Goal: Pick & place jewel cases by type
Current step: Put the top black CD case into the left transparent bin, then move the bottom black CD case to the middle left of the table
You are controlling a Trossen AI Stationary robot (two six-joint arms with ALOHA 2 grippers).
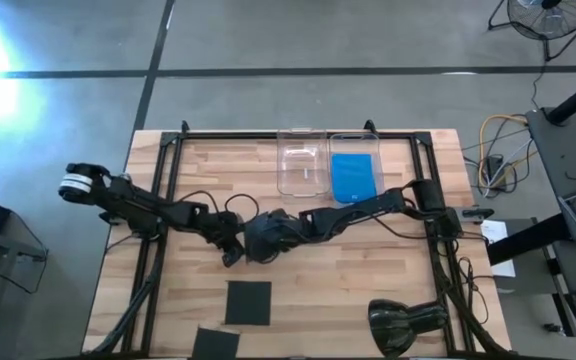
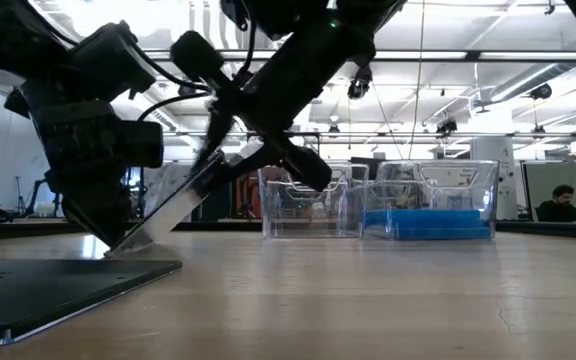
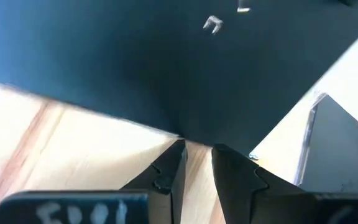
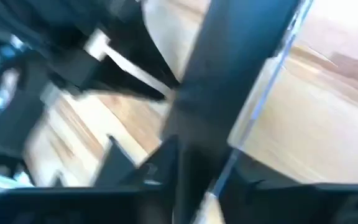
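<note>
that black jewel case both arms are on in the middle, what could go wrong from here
1. The thin black square plastic jewel case stands tilted with one edge on the wooden table; with the left gripper and right gripper crowded together on it, it could slip or twist out.
2. The arms nearly touch, so they may collide.
3. Another black jewel case lies just in front, so a dropped case could land on it.

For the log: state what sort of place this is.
Probably a robotics lab or workshop hall: a wooden table with framed arms on a concrete floor, a floor fan, and open ceiling lights.
</note>
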